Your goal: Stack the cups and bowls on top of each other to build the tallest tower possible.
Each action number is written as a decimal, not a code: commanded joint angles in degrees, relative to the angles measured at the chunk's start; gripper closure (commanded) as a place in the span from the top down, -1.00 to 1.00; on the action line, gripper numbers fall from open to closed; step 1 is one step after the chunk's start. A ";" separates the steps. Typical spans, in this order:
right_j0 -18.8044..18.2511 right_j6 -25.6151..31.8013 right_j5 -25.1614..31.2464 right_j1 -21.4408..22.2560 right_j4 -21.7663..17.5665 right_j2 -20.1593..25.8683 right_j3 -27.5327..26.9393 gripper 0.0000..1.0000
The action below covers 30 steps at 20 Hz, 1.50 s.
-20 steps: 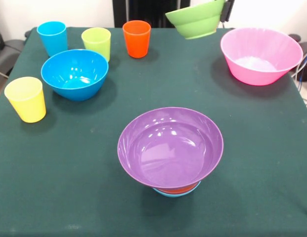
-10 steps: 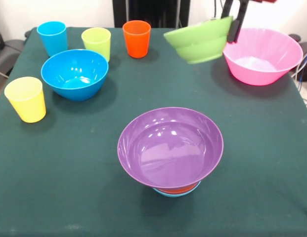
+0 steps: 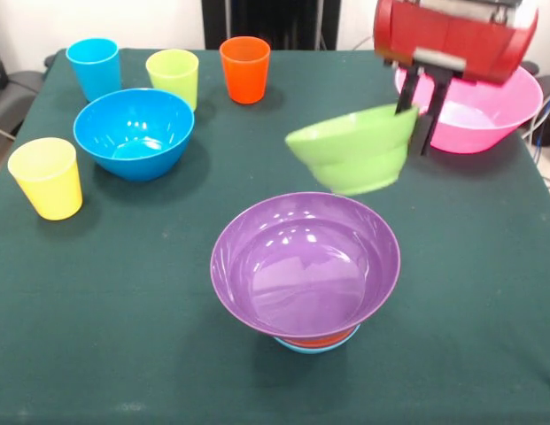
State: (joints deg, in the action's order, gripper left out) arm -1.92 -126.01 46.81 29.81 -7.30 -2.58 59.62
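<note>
The gripper [image 3: 421, 124] pinches the rim of the green bowl [image 3: 352, 158] and holds it up in the air, tipped to one side. One finger is inside the bowl's edge and one is outside, so the bowl is held tight. The green bowl hangs just above and a bit behind the purple bowl [image 3: 305, 266]. The purple bowl is the top of the tower [image 3: 308, 283], and it sits on an orange bowl [image 3: 317, 338] and a light-blue bowl [image 3: 315, 346] that only peek out from under it. The step in hand looks like bringing the green bowl over to the tower. Next, the bowl likely needs to go over the middle of the purple bowl, be made level, and come down softly before the fingers let go. The pink bowl [image 3: 474, 115] waits behind the arm. The blue bowl [image 3: 133, 133] sits on the table [image 3: 124, 310] with the blue cup [image 3: 94, 67], the lime green cup [image 3: 173, 77], the orange cup [image 3: 244, 68] and the yellow cup [image 3: 47, 177] near it, all not stacked yet.
</note>
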 commanded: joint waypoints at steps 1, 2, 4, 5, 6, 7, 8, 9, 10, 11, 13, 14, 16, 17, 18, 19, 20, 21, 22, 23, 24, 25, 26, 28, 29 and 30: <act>-1.17 13.83 2.91 -7.04 -6.92 5.34 -6.06 -1.00; -1.23 13.71 2.33 -7.56 -7.24 5.23 -6.26 -1.00; -1.39 13.58 0.59 -8.06 -7.99 4.98 -5.81 -1.00; -1.61 13.47 -0.39 -8.11 -8.17 5.03 -5.24 -1.00; -1.83 13.55 -0.87 -8.14 -8.38 5.13 -4.93 -1.00; -2.06 13.63 -1.34 -8.17 -8.59 5.23 -4.61 -1.00; -2.26 13.70 -1.77 -8.36 -8.85 5.28 -4.58 -1.00; -2.42 13.74 -1.87 -8.44 -9.05 5.36 -4.57 -1.00; -2.59 13.71 -1.98 -8.60 -9.20 5.45 -4.65 -1.00; -2.71 13.69 -2.20 -8.77 -9.45 5.46 -4.69 -1.00; -2.90 13.45 -2.35 -9.08 -9.79 5.52 -4.95 -1.00; -3.05 13.53 -2.73 -9.38 -10.15 5.57 -5.12 -1.00; -3.10 13.03 -3.18 -9.55 -10.46 5.62 -5.05 -1.00; -3.15 13.05 -3.17 -9.64 -10.61 5.75 -5.21 -1.00; -3.28 13.21 -3.19 -9.74 -10.75 5.99 -5.30 -1.00; -3.37 13.16 -3.15 -10.02 -10.77 6.15 -5.64 -1.00; -3.49 13.21 -3.02 -10.39 -10.79 6.40 -6.12 -1.00; -3.50 13.29 -2.97 -10.78 -11.00 6.56 -6.81 -1.00; -3.48 13.16 -2.94 -11.01 -11.03 6.68 -7.10 -1.00; -3.41 13.07 -2.99 -11.11 -11.19 6.74 -7.32 -1.00; -3.35 12.89 -2.93 -11.10 -11.29 6.72 -7.39 -1.00; -3.29 12.98 -2.66 -10.97 -11.36 6.75 -7.46 -1.00; -3.35 13.20 -2.15 -10.88 -11.27 6.91 -7.63 -1.00; -3.18 13.17 -1.91 -10.66 -11.44 6.80 -7.68 -1.00; -3.07 12.89 -2.02 -10.67 -11.50 6.71 -7.63 -1.00; -3.00 12.71 -2.31 -10.70 -11.60 6.63 -7.57 -1.00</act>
State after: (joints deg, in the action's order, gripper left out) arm -4.33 -126.01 46.68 19.20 -15.09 -2.18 53.70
